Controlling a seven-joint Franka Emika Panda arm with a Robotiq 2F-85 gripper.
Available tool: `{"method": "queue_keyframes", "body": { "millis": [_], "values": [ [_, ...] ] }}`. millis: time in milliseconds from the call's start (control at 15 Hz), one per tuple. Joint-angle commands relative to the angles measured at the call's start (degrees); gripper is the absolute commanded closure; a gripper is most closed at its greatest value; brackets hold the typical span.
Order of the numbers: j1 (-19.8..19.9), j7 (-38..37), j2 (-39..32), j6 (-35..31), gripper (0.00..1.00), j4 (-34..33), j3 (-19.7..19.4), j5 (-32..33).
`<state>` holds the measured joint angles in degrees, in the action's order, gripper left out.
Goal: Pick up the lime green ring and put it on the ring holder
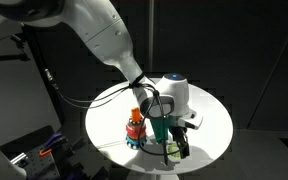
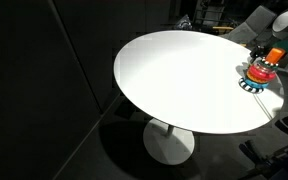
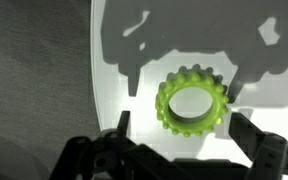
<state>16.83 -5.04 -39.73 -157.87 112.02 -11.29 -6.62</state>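
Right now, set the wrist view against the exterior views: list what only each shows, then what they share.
Wrist view only: a clear look at the knobbly lime green plastic ring, lying flat on the table between the fingers of the open gripper.
Exterior views only: the ring holder, a stacking toy with a blue scalloped base and red and orange rings, standing beside the gripper; the white robot arm; the table's pedestal.
Shared: the round white table and the gripper.

**White shells, black fittings**

The smooth white rounded robot arm [image 1: 104,40] has glossy shell segments split by a dark joint band [image 1: 136,77]. A thin black cable [image 1: 62,90] runs alongside it. The black two-finger metal gripper [image 3: 179,120] shows jointed linkage bars in the wrist view.
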Motion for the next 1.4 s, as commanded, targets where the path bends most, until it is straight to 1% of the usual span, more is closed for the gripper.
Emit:
{"method": "queue_keyframes", "body": {
  "millis": [0, 333, 1067, 1333],
  "values": [
    [1.1, 1.5, 4.0, -0.1, 0.0, 3.2, 0.8, -0.8],
    [0.8, 1.0, 4.1, -0.2, 0.0, 3.5, 0.7, -0.8],
    [-0.6, -0.6, 1.8, -1.2, 0.0, 2.7, 0.2, -0.5],
    [-0.6, -1.0, 0.8, -3.1, 0.0, 2.5, 0.4, -0.9]
  ]
}}
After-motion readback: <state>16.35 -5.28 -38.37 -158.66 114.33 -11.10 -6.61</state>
